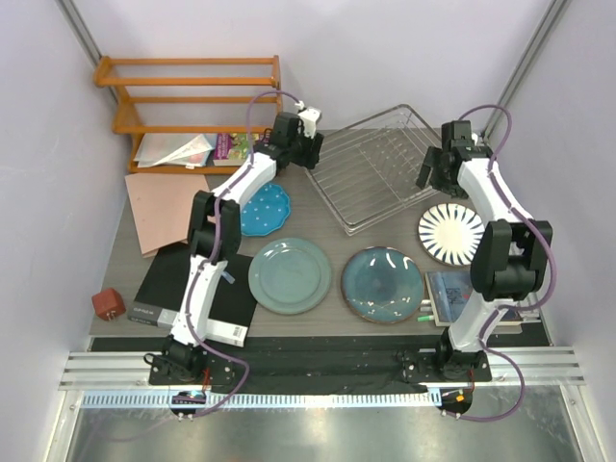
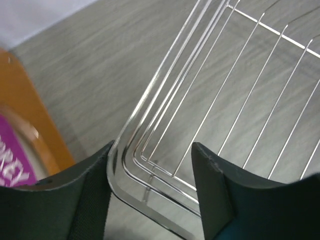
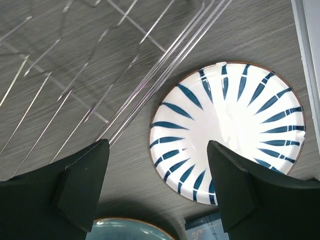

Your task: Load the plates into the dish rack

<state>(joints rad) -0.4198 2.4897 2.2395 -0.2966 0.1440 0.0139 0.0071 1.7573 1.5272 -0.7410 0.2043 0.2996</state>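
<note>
The silver wire dish rack lies at the back middle of the table with no plates in it. Four plates lie flat on the table: blue dotted, grey-green, dark teal, white striped. My left gripper is open, its jaws on either side of the rack's left corner. My right gripper is open and empty above the table, between the rack's right edge and the striped plate. The teal plate's rim shows below it.
An orange wooden shelf holding papers stands at the back left, close to my left gripper. A brown sheet, a black box and a small red block lie on the left. A blue booklet lies at the front right.
</note>
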